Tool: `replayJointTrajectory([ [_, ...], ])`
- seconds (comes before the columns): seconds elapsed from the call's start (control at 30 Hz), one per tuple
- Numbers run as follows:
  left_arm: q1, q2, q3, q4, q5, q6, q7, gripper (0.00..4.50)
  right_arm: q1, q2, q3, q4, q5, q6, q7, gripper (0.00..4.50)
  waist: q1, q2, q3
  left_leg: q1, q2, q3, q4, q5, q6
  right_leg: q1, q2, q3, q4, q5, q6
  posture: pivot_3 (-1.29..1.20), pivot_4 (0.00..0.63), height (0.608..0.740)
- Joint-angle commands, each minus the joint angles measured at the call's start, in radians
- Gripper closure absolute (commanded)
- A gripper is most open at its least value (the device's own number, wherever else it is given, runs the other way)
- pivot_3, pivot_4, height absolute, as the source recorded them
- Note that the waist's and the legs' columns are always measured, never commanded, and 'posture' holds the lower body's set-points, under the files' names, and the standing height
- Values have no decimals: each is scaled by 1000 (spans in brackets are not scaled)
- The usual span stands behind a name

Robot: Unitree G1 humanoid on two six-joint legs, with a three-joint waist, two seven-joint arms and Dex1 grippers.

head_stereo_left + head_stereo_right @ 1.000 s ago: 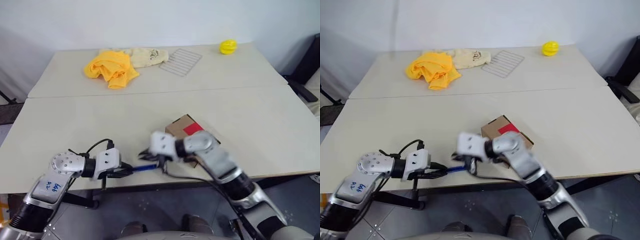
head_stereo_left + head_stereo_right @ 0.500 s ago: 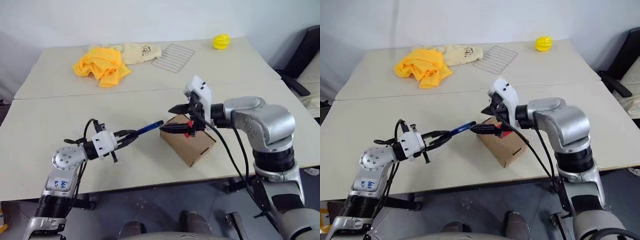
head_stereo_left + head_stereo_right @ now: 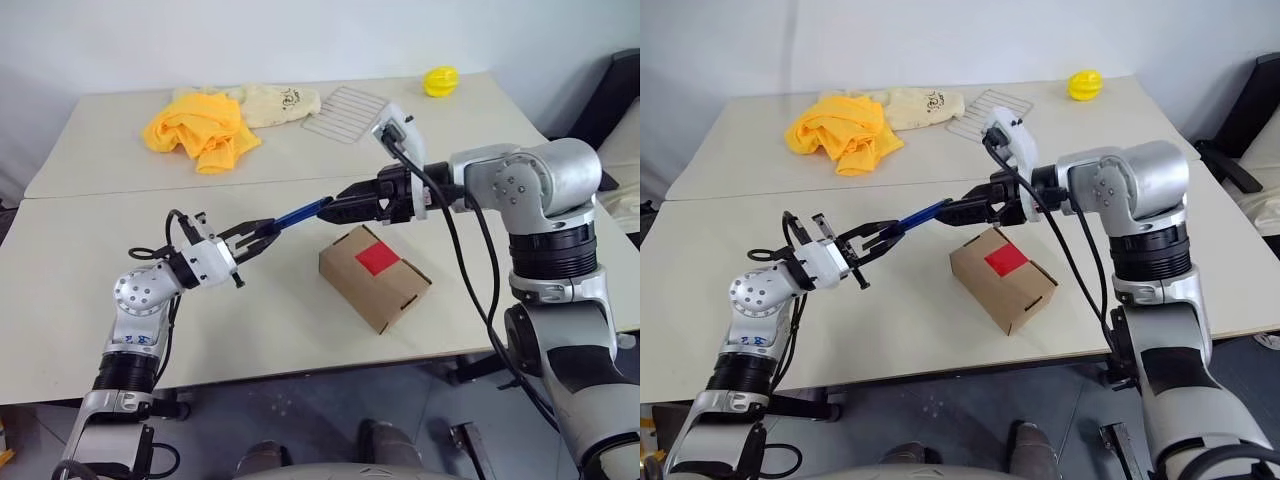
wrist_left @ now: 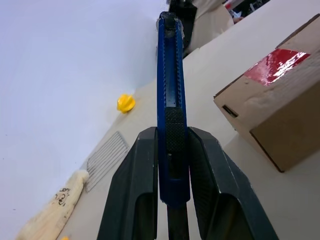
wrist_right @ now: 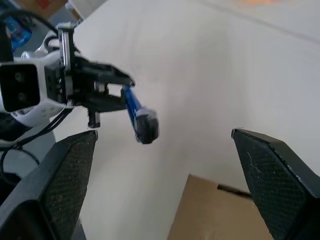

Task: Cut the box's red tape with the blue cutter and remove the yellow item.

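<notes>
Box [image 3: 374, 276] on surface [image 3: 462, 234], red tape [image 3: 377, 259] on lid; no legible print.
Left wrist: left end effector [image 4: 171, 165] pinching blue cutter [image 4: 169, 95], tip in view.
Right wrist: right end effector [image 5: 165, 170] spread wide, box partly cropped.

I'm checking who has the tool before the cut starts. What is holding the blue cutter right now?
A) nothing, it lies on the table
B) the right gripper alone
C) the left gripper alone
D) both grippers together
C: the left gripper has its jaws clamped on the blue cutter, while the right gripper stands wide open, apart from the cutter's tip.
</notes>
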Motion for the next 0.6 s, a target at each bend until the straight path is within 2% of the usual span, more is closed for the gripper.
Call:
replayJointTrajectory([
  [0.03, -24, -1, -1, 3, 1, -25, 24, 3632, -54, 7, 10, 18, 20, -38, 22, 15, -1, 0, 0, 0, 0, 0, 0, 0, 0, 0, 0, 0, 0, 0, 0, 0, 150, 740],
  [0.3, -16, -1, -17, -14, -6, -17, 28, 3632, -78, 16, 59, 75, 9, -86, 38, 15, -2, 0, 0, 0, 0, 0, 0, 0, 0, 0, 0, 0, 0, 0, 0, 0, 150, 740],
  [0.37, -12, -1, -18, -21, -9, -11, 29, 3632, -78, 20, 69, 83, 10, -85, 39, 392, -4, 0, 0, 0, 0, 0, 0, 0, 0, 0, 0, 0, 0, 0, 0, 0, 150, 740],
  [0.43, -8, -4, -20, -28, -13, -4, 29, 3632, -80, 26, 66, 90, 13, -87, 35, 964, -6, 0, 0, 0, 0, 0, 0, 0, 0, 0, 0, 0, 0, 0, 0, 0, 150, 740],
  [0.6, 4, -9, -25, -52, -15, 11, 31, 3632, -88, 43, 48, 100, 18, -93, 22, 2731, -8, 0, 0, 0, 0, 0, 0, 0, 0, 0, 0, 0, 0, 0, 0, 0, 150, 740],
])
